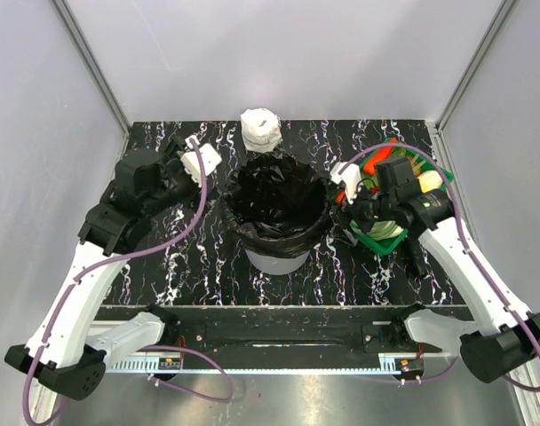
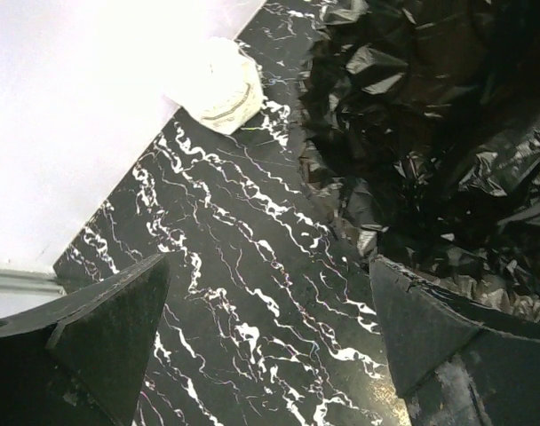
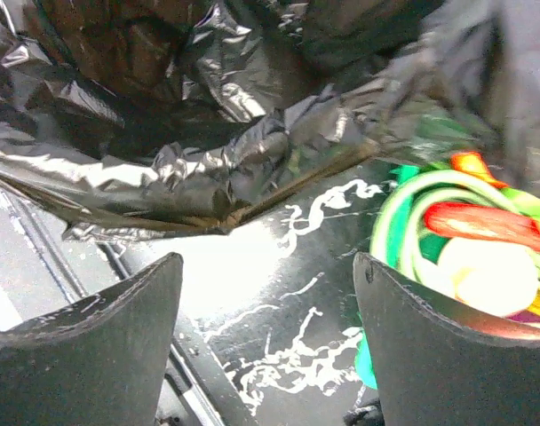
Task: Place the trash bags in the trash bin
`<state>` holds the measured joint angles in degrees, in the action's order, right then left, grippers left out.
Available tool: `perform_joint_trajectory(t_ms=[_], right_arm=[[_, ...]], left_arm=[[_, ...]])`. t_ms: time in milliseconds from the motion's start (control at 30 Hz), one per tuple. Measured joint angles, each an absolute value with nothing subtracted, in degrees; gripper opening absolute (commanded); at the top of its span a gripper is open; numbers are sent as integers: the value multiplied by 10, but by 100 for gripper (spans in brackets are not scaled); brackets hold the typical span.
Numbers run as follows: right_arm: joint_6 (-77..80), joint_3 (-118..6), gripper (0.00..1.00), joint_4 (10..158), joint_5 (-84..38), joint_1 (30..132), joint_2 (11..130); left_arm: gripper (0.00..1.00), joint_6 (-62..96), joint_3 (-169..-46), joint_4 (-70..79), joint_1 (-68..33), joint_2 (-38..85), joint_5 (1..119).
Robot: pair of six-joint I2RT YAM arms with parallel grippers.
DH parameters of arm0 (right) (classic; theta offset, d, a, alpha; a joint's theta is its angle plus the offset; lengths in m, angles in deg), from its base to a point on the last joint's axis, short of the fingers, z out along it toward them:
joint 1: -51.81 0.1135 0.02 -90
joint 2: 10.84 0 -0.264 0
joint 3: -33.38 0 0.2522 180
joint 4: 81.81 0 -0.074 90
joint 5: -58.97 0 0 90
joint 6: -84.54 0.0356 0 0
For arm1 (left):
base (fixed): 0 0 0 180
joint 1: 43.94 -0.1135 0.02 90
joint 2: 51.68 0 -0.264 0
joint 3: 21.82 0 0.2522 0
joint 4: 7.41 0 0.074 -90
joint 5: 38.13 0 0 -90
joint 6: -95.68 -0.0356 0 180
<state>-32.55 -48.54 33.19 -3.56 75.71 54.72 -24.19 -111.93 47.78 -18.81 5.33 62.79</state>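
While left hand [image 2: 268, 342] and right hand [image 3: 266, 342] gape, green basket [image 1: 377, 240] sits beside lined bin [image 1: 277, 261].

A: What does everything stand on?
B: A table top [image 1: 208, 266], glossy black with white veins like marble, running back to the walls.
A: And the walls?
B: Plain pale grey panels: a back wall [image 1: 279, 53], a left wall [image 1: 30, 160] and a right wall [image 1: 519, 133]. They meet at slim metal posts [image 1: 92, 67] in the two far corners.
A: The near edge?
B: A brushed metal ledge [image 1: 288, 395] lies below the table and catches a soft sheen.
A: How is the light?
B: Bright and even. The right wrist view shows a white glare [image 3: 221, 275] on the black surface, and in the left wrist view the wall is washed out to white
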Motion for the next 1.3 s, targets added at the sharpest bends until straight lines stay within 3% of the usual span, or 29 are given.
perform_joint_trajectory(t_ms=[100,233,700,1300], right_arm=[[-328,-521,87,311,-72,757,522],[-326,-549,100,304,-131,758,485],[-249,-601,100,363,-346,735,527],[-173,-533,100,575,-365,690,542]], left_arm=[[99,-219,-1119,466,-212,50,630],[99,-179,-1109,437,-257,43,637],[99,-52,-1058,335,-380,20,612],[99,3,-913,160,-465,21,620]])
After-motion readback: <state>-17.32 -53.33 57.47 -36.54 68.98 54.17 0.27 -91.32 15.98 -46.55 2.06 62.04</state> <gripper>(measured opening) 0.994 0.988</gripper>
